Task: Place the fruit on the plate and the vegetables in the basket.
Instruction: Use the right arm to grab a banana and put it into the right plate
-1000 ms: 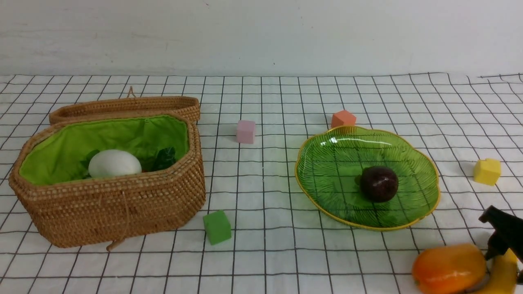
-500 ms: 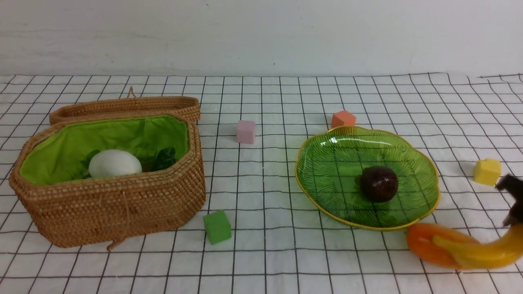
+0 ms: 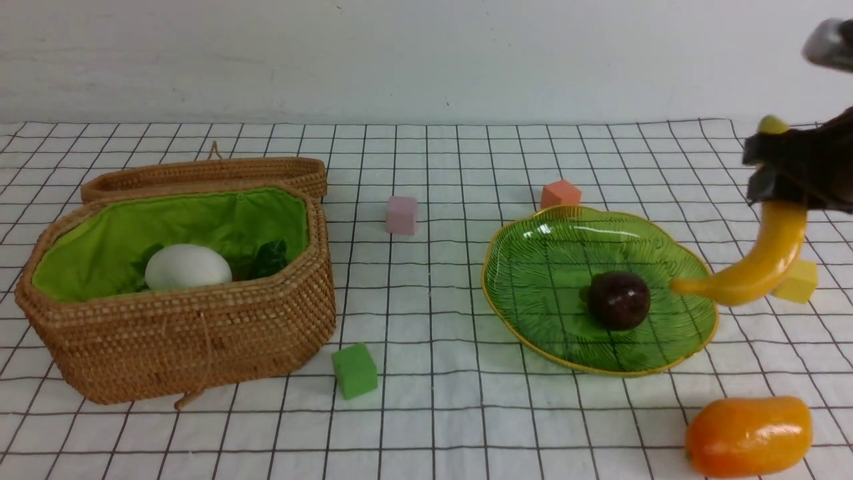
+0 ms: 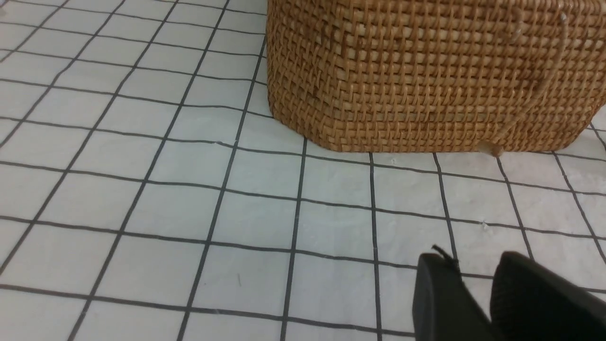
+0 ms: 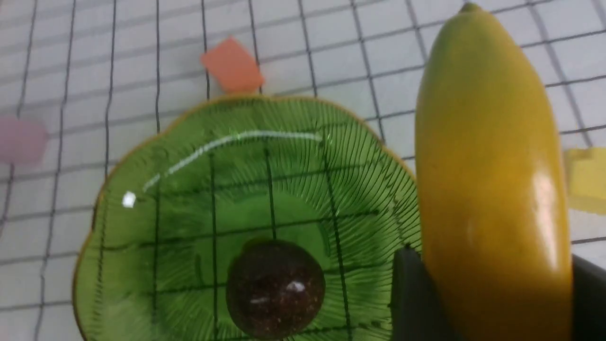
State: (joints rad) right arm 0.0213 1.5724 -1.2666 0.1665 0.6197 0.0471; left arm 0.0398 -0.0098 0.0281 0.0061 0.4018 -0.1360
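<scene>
Now, front: R gripper [image 3: 776,170] clamped on banana [image 3: 753,267], raised over plate's [image 3: 533,267] right rim, tip pointing in. Purple fruit [image 3: 618,300] on plate; mango [image 3: 750,437] off plate, near-right of it; basket [image 3: 186,353] w/ radish [image 3: 186,267] well left of plate. L wrist: L gripper [image 4: 476,284] empty, fingers a crack apart, near basket. R wrist: banana alongside plate edge. Step, prob: placing banana. Next needs a shift toward plate centre, lower, let go clear of purple fruit.

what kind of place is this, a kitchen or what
Probably a robot test bench, not a kitchen: a grid-printed cloth under a bare white wall, toy food like the banana held by the right end effector, and stray blocks like the green cube.
</scene>
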